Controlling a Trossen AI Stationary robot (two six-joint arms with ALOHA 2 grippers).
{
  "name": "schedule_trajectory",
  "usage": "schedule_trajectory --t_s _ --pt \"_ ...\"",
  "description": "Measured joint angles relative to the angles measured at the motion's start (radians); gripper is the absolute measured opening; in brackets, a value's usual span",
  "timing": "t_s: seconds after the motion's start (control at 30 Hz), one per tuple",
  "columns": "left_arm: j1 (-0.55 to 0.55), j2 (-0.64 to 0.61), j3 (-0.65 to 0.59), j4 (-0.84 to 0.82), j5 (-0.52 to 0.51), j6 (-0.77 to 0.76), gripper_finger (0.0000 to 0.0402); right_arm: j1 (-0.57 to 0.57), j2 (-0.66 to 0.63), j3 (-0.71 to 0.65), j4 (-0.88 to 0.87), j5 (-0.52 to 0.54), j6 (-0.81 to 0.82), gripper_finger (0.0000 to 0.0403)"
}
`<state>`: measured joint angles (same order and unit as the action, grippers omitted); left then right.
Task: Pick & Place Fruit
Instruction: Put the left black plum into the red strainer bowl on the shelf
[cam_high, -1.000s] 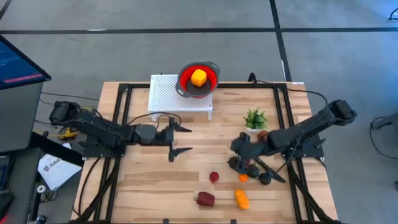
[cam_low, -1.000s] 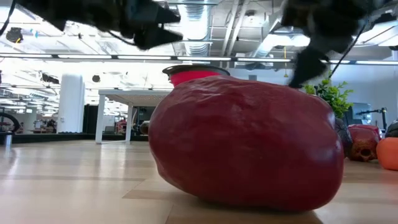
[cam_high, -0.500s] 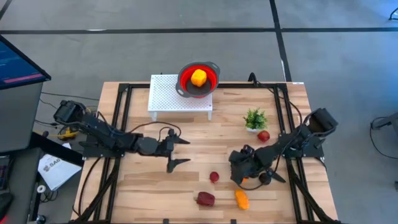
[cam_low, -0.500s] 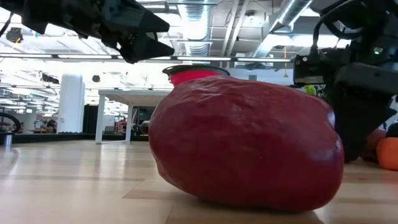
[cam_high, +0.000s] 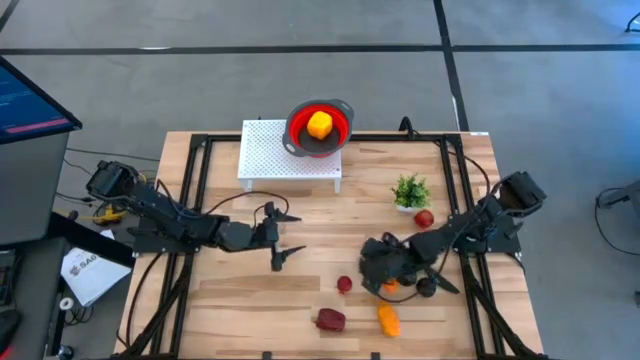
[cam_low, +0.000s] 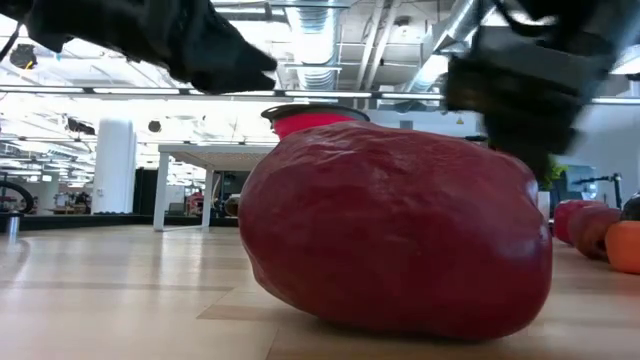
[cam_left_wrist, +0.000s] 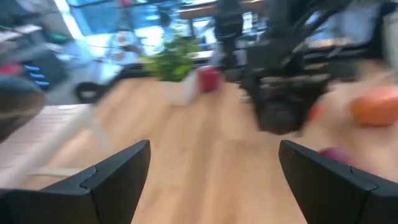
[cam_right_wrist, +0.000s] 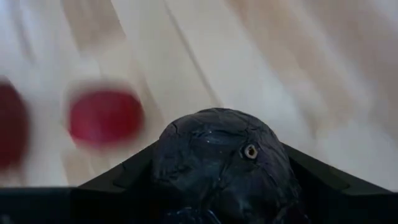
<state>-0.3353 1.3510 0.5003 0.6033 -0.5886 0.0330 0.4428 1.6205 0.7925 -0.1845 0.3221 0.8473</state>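
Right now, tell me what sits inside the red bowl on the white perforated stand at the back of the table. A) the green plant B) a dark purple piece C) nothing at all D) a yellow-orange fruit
D: in the high view a yellow-orange fruit lies in the red bowl on the white stand, while the green plant stands apart on the table to the right.

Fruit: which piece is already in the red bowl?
The yellow-orange piece, alone in the red bowl on the white stand. All the other fruit lies on the wooden tabletop, except the dark piece in my right gripper.
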Motion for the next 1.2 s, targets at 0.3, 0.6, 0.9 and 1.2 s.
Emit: schedule_trajectory --t_s 0.3,0.6,0.9,1.2 --pt "0.100 0.000 -0.050 0.004 -0.049 0.038 0.0347 -0.303 -0.066 0.036 0.490 0.029 -0.481 0.0247" --pt "0.112 0.000 -0.056 0.010 -0.048 0.022 0.0347 -0.521 -0.035 0.356 0.376 0.019 -0.912 0.0254" --pt "0.107 0.000 -0.056 0.020 -0.047 -0.120 0.0347 -0.738 -0.026 0.523 0.086 0.020 -0.944 0.0263" --pt "0.105 0.000 -0.056 0.024 -0.045 -0.253 0.0347 -0.874 -0.028 0.527 0.047 -0.073 -0.952 0.0265"
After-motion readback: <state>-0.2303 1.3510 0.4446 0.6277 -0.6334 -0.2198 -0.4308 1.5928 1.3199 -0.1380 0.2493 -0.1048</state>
